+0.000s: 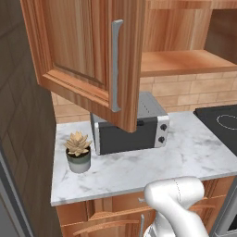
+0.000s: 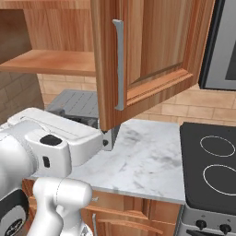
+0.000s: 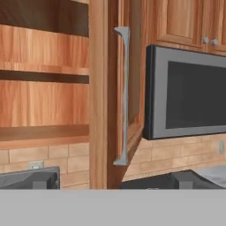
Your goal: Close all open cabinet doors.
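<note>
Two upper cabinet doors hang open, swung out over the counter towards me, and their long silver bar handles face the room. From the right base view the right door [image 2: 152, 50] and its handle [image 2: 119, 64] stand in front of the bare cabinet shelf [image 2: 46, 62]. In the hand view the door [image 3: 99, 97] is seen edge-on at the centre, with the handle [image 3: 123, 97] just right of it. My gripper [image 3: 110, 181] is open and empty, its fingertips [image 3: 31, 178] set wide apart low in front of the door.
A grey toaster oven [image 1: 134, 129] sits on the marble counter [image 1: 185, 157] under the open doors, with a potted succulent [image 1: 78, 150] to its left. To the right lies a black cooktop [image 2: 212, 166], with a microwave [image 3: 190, 92] above it. Wooden drawers sit below the counter.
</note>
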Motion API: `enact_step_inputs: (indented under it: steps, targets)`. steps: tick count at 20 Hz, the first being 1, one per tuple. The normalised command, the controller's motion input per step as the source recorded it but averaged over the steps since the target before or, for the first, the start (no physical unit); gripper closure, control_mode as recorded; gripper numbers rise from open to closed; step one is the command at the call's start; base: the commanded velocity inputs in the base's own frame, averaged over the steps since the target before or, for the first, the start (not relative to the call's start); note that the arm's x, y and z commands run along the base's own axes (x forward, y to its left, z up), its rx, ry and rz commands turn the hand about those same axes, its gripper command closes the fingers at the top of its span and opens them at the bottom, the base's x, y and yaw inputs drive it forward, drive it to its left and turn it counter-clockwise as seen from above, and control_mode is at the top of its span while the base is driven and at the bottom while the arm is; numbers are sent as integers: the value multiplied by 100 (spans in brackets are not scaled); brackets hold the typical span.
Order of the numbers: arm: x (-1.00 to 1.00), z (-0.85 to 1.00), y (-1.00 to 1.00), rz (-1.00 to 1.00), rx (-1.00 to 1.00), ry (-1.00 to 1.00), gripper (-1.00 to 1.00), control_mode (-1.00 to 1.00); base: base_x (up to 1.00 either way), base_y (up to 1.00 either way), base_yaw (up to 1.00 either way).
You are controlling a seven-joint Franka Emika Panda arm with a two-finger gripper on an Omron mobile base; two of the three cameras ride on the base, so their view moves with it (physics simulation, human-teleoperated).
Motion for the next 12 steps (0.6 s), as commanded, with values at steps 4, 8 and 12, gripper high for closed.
enact_step_inputs:
  steps: [4, 8, 12]
  targets:
    - [1, 0, -73, 11, 1, -1, -100, -100, 0, 0, 0]
    - [6, 0, -69, 13, 0, -1, -100, -100, 0, 0, 0]
    - [16, 0, -57, 17, 1, -2, -100, -100, 0, 0, 0]
